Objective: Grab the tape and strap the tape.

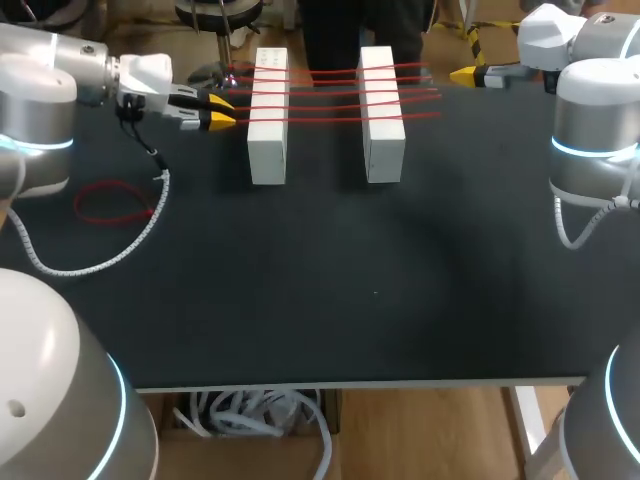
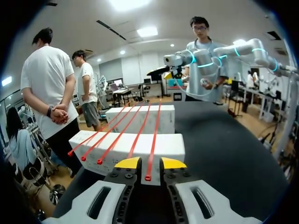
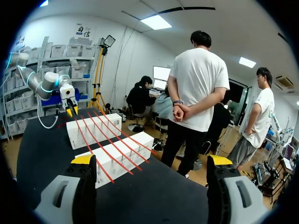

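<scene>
Tape [image 2: 153, 142] end between parted left fingers [image 2: 127, 163], beside white block [image 2: 172, 147]

The left arm [image 1: 40, 90] and right arm [image 1: 590, 110] are silver-white with glowing cyan joint rings [image 1: 35, 145] and coiled white cables [image 1: 100, 255], each ending in a pale grey hand [image 2: 149, 164] with yellow fingertips [image 2: 128, 163].

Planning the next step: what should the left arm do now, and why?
Probably back the left gripper straight off the block beside it. All five bands already span both blocks; the fifth band ends between the tips with white showing either side, so it looks released. A loose band waits on the table.
</scene>
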{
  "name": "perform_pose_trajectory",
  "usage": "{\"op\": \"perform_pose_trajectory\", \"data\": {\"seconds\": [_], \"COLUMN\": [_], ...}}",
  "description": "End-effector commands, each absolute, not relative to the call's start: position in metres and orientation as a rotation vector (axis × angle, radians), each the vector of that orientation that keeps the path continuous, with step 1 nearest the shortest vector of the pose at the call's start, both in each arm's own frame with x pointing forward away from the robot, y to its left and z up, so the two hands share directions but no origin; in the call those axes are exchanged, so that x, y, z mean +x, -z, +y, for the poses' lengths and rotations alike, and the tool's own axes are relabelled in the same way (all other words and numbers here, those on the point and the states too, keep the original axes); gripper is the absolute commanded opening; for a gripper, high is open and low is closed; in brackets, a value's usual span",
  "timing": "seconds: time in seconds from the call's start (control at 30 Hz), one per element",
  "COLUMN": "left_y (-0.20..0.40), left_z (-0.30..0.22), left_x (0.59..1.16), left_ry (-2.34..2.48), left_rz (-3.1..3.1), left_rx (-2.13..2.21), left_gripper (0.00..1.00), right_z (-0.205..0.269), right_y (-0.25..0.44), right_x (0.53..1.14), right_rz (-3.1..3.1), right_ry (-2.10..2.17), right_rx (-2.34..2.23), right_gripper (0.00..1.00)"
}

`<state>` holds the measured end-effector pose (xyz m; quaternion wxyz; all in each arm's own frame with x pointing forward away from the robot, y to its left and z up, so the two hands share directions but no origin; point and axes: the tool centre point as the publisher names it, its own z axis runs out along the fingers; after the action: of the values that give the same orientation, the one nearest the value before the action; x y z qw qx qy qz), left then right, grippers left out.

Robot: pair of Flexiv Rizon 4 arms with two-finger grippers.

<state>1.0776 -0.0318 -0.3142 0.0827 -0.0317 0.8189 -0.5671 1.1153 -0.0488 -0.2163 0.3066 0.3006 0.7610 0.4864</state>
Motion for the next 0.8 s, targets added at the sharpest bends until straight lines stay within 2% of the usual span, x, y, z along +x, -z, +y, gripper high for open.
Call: {"op": "perform_pose_trajectory", "data": {"seconds": [0.03,0.3,0.8], "left_y": [0.319,0.325,0.330], "left_z": [-0.031,-0.029,-0.024], "left_x": [1.080,1.078,1.077], "left_ry": [1.705,1.709,1.712], "left_rz": [2.438,2.431,2.421], "left_rx": [-0.085,-0.083,-0.076], "left_gripper": [0.18,0.14,0.22], "right_z": [-0.050,-0.050,-0.050], "right_y": [0.216,0.216,0.216], "right_x": [1.115,1.115,1.115], "right_rz": [2.013,2.013,2.013], "right_ry": [-1.290,-1.290,-1.290], "right_rx": [0.794,0.794,0.794], "right_gripper": [1.00,1.00,1.00]}}
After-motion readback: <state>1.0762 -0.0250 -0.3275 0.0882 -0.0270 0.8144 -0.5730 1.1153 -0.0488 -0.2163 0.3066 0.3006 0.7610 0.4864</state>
